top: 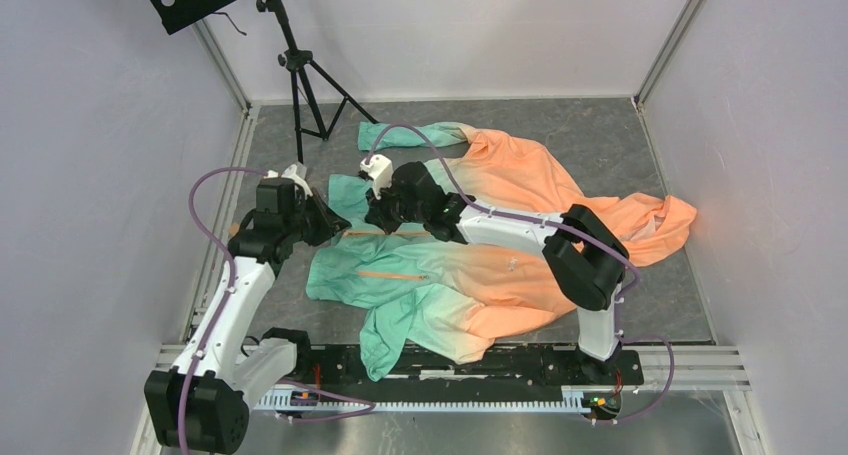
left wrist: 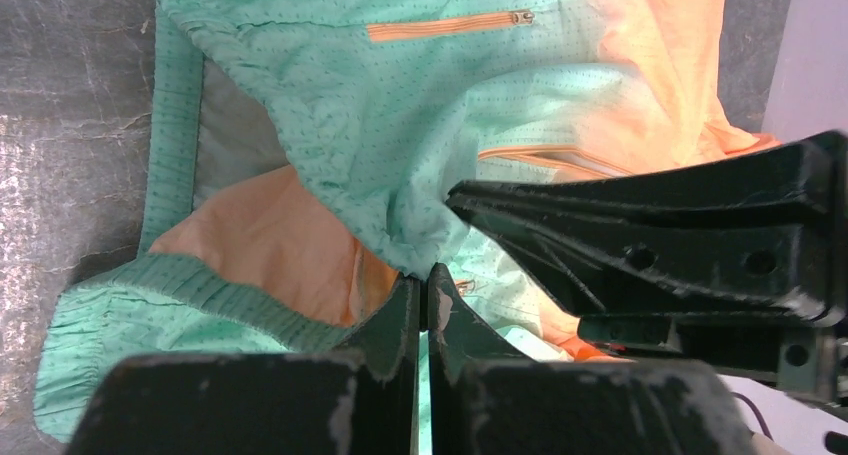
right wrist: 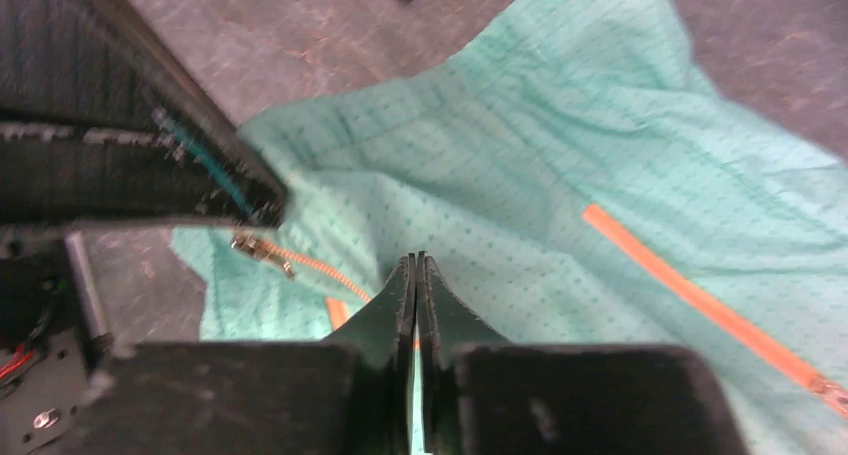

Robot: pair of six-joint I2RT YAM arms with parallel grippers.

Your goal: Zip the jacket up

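Down on the worktop (top: 600,135) the jacket (top: 470,275) lies unzipped, left claw (left wrist: 424,275) pinched shut on its mint fabric, right claw (right wrist: 416,260) shut on who-knows-what, so I reckon we're lining up the bottom, and next needs the zipper slider (right wrist: 262,247) grabbed.

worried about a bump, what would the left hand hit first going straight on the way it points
The jacket: its mint fold lies right at the shut tips of the left hand, apparently pinched. The right hand is close beyond, slightly to one side; depth unclear.
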